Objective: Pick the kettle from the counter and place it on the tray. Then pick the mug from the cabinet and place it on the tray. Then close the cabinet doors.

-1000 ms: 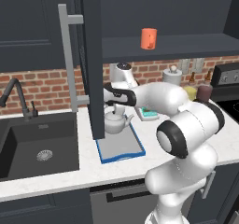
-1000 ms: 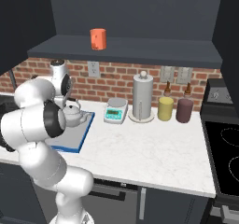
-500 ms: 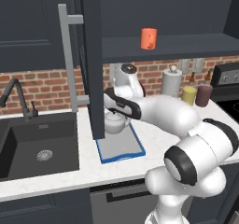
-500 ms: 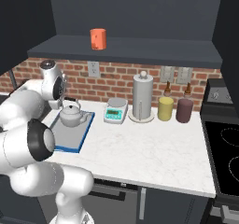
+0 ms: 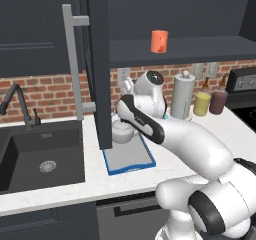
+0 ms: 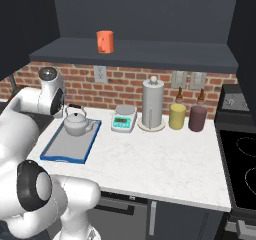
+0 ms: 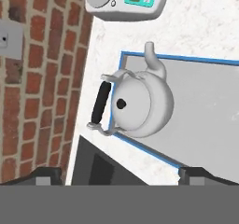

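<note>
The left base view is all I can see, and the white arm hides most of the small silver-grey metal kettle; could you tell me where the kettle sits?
Observer: The right base view shows the silver-grey kettle at the far end of the flat grey tray with the blue rim, near the brick wall.
Operator: Thank you. Is the gripper holding it?
Observer: No; in the hand view the open gripper is clear of the kettle.
Operator: What stands just beyond the tray?
Observer: A small white digital scale, beside the tall white paper-towel roll.
</note>
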Robot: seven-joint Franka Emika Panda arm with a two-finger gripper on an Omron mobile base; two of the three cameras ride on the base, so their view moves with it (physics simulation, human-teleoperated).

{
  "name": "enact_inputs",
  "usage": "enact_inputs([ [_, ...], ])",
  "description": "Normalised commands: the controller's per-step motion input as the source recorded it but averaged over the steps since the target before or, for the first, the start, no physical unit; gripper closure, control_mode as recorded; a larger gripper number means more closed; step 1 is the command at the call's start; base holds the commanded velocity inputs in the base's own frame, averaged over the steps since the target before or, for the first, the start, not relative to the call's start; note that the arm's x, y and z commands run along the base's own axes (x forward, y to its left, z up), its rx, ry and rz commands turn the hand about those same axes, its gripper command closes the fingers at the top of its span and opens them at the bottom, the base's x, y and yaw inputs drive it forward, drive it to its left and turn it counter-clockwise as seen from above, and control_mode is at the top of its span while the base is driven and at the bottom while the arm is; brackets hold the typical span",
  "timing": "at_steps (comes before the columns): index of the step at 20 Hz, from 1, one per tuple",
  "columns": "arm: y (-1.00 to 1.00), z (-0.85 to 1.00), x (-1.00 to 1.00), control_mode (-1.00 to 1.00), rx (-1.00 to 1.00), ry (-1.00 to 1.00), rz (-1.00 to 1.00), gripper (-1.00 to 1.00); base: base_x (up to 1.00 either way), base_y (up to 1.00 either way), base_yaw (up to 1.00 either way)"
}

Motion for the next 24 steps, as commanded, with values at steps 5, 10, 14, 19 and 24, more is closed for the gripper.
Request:
enact_inputs([
  [5, -0.15, 0.36, -0.38, -1.0, -0.05, -0.02, 0.32, -1.0, 0.0, 0.0, 0.0],
  [10, -0.19, 0.31, -0.38, -1.0, -0.17, -0.1, 0.28, -1.0, 0.0, 0.0, 0.0],
  [14, -0.21, 0.18, -0.26, -1.0, -0.44, -0.11, 0.11, -1.0, 0.0, 0.0, 0.0],
  [19, -0.21, 0.26, -0.17, -1.0, -0.39, -0.1, 0.09, -1.0, 0.0, 0.0, 0.0],
  [24, -0.32, 0.25, -0.22, -1.0, -0.26, -0.22, 0.09, -1.0, 0.0, 0.0, 0.0],
])
